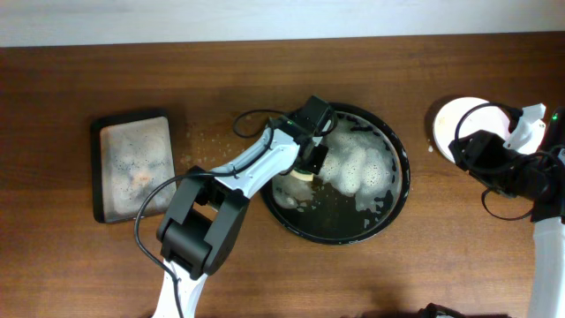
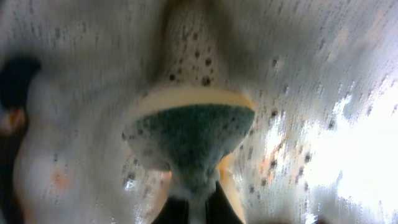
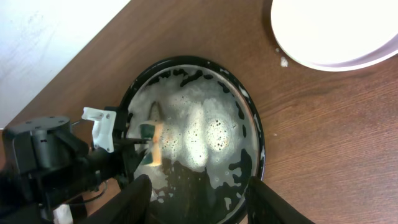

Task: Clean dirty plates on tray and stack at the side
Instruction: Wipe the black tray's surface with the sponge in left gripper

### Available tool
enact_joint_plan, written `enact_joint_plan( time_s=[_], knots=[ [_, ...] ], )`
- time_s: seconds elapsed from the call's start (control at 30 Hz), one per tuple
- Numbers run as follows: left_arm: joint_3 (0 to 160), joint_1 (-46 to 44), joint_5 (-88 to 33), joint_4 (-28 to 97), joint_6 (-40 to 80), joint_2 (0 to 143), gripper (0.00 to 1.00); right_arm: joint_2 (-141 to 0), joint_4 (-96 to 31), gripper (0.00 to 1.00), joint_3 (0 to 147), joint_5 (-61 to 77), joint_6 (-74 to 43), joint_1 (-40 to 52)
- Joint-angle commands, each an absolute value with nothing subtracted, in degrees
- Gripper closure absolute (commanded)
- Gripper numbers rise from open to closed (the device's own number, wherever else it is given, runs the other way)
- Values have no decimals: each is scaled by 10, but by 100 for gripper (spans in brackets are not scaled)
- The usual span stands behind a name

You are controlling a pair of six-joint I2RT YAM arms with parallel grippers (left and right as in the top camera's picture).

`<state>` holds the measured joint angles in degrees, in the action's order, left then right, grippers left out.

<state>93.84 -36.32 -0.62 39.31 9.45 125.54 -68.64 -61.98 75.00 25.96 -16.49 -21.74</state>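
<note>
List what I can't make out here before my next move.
- Tray: foam covers it in overhead and right wrist; what lies under it, and any smear, is unreadable.
- Left wrist: blurred; the foamy tray fills most of it, with the sponge in the middle.
- Side plate: the right arm overlaps it overhead; the top edge cuts it in right wrist; single or stacked is unclear.
</note>
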Motion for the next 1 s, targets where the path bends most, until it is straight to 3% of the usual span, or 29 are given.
enact_joint_plan(
  time_s=[0.0,0.17,0.53,0.97],
  knots=[
    [1007,-364,-22,454,108,1217,100,-686,-620,50,756,252,-163,-214],
    [1024,-362,-16,514,108,1127,100,-686,-620,50,756,252,-163,-214],
    [918,-355,69,502,83,1197,100,-686,-622,50,756,252,-163,-214],
    [836,-294,70,470,63,1230,100,-686,-622,50,756,252,-163,-214]
  ],
)
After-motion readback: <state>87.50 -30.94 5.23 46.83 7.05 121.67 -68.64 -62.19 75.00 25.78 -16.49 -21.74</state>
